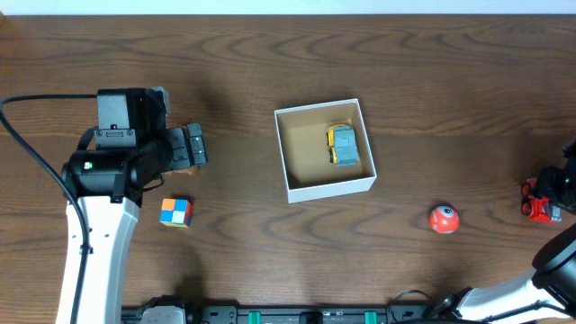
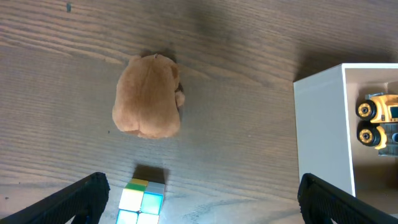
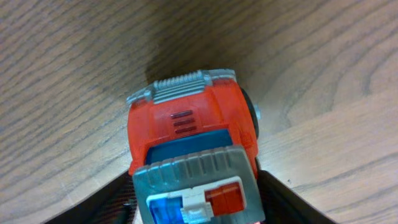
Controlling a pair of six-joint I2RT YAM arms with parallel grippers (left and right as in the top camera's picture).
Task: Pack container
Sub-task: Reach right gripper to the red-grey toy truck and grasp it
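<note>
From above, the box (image 1: 331,187) sat in the middle of the counter (image 1: 270,54), with a yellow truck (image 1: 343,146) lying in its right half. A red truck (image 1: 541,202) stood at the far right edge, well apart from the box, and a red ball (image 1: 443,219) lay between the two. The left hand (image 1: 194,146) hung well to the left of the box, near a coloured cube (image 1: 176,212).

The left wrist view showed that hand spread wide and holding nothing. A brown plush toy (image 2: 148,96) lay untouched on the counter ahead of it.

In the right wrist view, the right hand (image 3: 196,208) straddled the red truck, one finger at each flank. Whether they had yet pinched it I could not tell.

The step in hand looked to be taking hold of that truck. A good grasp would press squarely on the flat sides, clear of the wheels (they might roll and let it twist), and be firm before any lift. The carry would then need to clear the ball and the box wall and end in the free left half.
</note>
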